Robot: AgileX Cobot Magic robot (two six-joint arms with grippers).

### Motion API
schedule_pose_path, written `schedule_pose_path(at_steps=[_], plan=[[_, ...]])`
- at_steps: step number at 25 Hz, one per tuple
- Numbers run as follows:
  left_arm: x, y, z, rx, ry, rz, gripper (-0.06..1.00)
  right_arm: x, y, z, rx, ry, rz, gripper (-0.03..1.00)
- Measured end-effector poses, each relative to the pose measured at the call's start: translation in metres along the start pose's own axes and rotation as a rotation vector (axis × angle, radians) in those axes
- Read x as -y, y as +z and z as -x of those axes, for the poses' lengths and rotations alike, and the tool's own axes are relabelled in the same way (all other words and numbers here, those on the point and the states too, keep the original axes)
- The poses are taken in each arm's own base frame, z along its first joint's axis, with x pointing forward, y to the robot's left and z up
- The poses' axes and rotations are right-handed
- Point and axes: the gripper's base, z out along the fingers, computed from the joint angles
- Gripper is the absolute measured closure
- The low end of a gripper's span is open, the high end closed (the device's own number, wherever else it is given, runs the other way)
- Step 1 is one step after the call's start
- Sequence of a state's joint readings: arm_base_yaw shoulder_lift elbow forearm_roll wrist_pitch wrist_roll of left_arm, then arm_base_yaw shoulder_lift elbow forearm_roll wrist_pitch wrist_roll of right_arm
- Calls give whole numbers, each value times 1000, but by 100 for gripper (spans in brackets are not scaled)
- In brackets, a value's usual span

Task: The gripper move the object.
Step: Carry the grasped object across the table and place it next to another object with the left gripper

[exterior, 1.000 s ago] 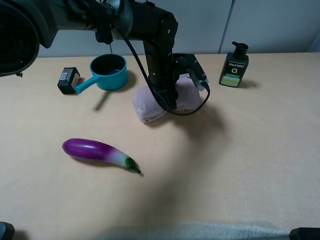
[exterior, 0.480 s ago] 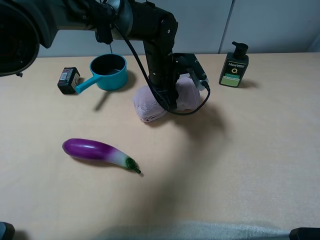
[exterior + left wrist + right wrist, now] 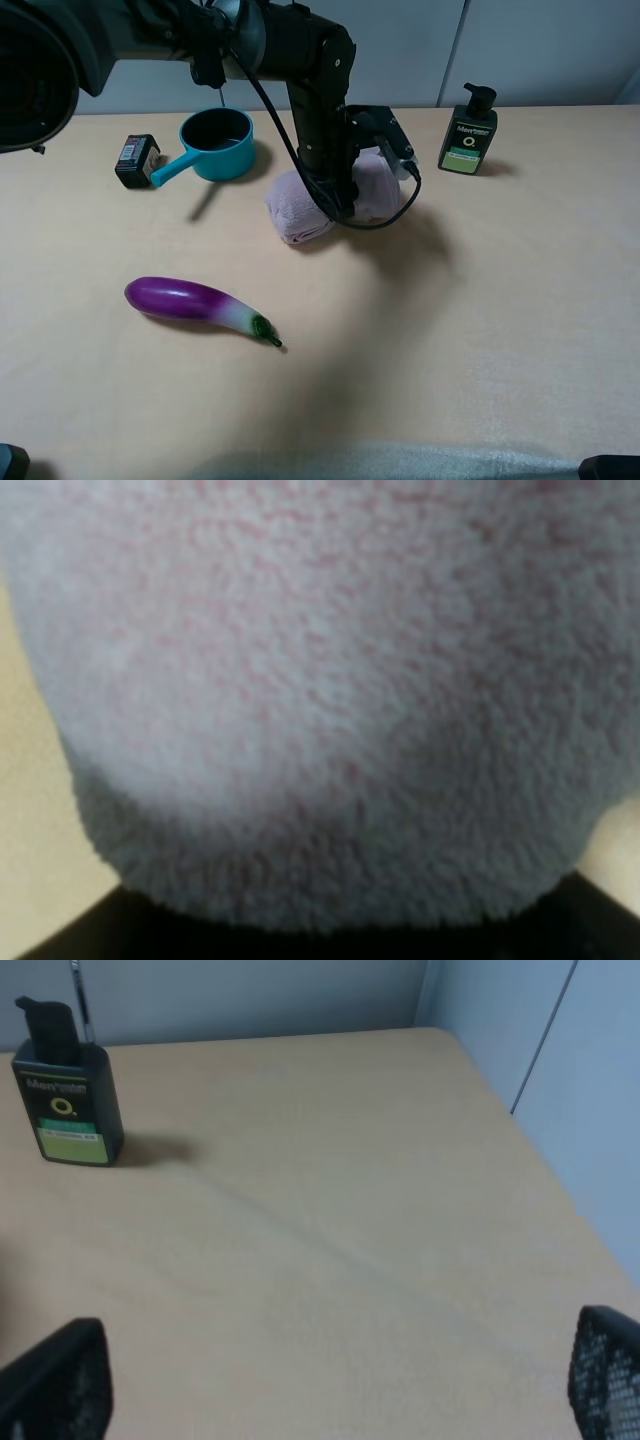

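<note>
The pale pink-mauve fluffy towel (image 3: 292,207) lies rolled on the table just right of the teal pan. My left gripper (image 3: 337,196) comes down from the black arm onto the towel's middle, where the roll looks pinched in; its fingers are hidden in the pile, and black cables loop past the towel's right end. In the left wrist view the towel (image 3: 320,680) fills nearly the whole picture, pressed close. My right gripper (image 3: 330,1380) is open and empty over bare table, far from the towel, with its fingertips (image 3: 60,1380) wide apart.
A teal pan (image 3: 217,146) and a small black box (image 3: 136,160) stand at the back left. A purple eggplant (image 3: 195,302) lies front left. A dark pump bottle (image 3: 468,132) stands back right and shows in the right wrist view (image 3: 65,1090). The table's edge (image 3: 560,1175) runs near the right gripper.
</note>
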State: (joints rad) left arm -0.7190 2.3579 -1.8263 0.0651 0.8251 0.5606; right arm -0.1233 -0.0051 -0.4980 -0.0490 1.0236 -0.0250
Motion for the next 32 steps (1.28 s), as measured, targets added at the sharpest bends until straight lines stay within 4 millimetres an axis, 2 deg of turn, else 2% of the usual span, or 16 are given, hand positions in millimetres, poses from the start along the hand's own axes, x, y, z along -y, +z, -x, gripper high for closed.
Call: schedule_pose_path(at_steps=[4, 8, 25, 32], plan=[[-1, 0, 2, 24, 1, 16, 18, 0, 0, 0, 0, 0, 0, 27], [-2, 0, 2, 24, 0, 18, 15, 0, 0, 0, 0, 0, 0, 27], [-1, 0, 3, 25, -34, 25, 15, 0, 0, 0, 0, 0, 0, 27], [2, 13, 1, 7, -27, 18, 15, 0, 0, 0, 0, 0, 0, 27]])
